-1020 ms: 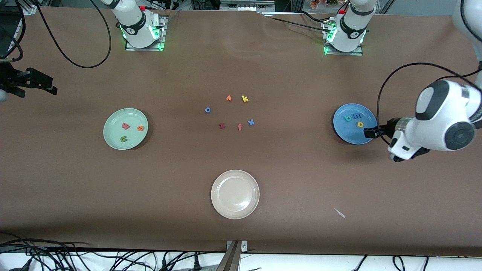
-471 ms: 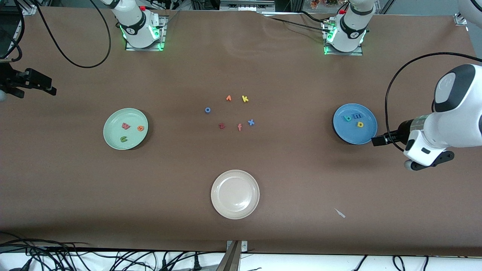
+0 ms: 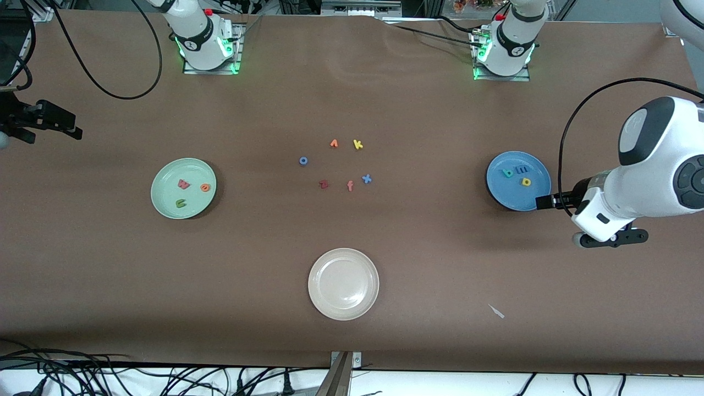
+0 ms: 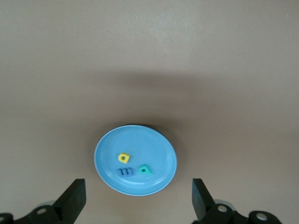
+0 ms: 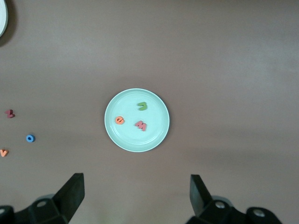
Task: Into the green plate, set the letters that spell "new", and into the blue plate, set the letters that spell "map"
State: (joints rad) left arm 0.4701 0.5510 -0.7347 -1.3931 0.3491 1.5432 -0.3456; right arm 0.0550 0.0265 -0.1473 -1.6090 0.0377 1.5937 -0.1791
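Note:
The green plate (image 3: 165,193) lies toward the right arm's end of the table. It holds a red-pink "w" (image 3: 183,184), an orange "e" (image 3: 204,187) and a green "n" (image 3: 181,203). The blue plate (image 3: 511,196) lies toward the left arm's end and holds a teal "a" (image 3: 509,173), a blue "m" (image 3: 522,169) and a yellow "p" (image 3: 526,182). My left gripper (image 3: 544,202) hovers open and empty beside the blue plate's (image 4: 154,149) rim. My right gripper (image 5: 135,191) is open and empty, high above the table, with the green plate (image 5: 154,133) in its view.
A cream-white plate (image 3: 343,284) sits empty nearest the front camera. Loose letters lie mid-table: orange "v" (image 3: 334,144), yellow "k" (image 3: 358,144), blue "o" (image 3: 303,160), dark red "z" (image 3: 324,184), orange "f" (image 3: 350,186), blue "x" (image 3: 367,179). A white scrap (image 3: 496,311) lies near the front edge.
My left gripper has drawn back off the blue plate toward the left arm's end of the table, leaving the yellow "p" in it. The right arm has not moved.

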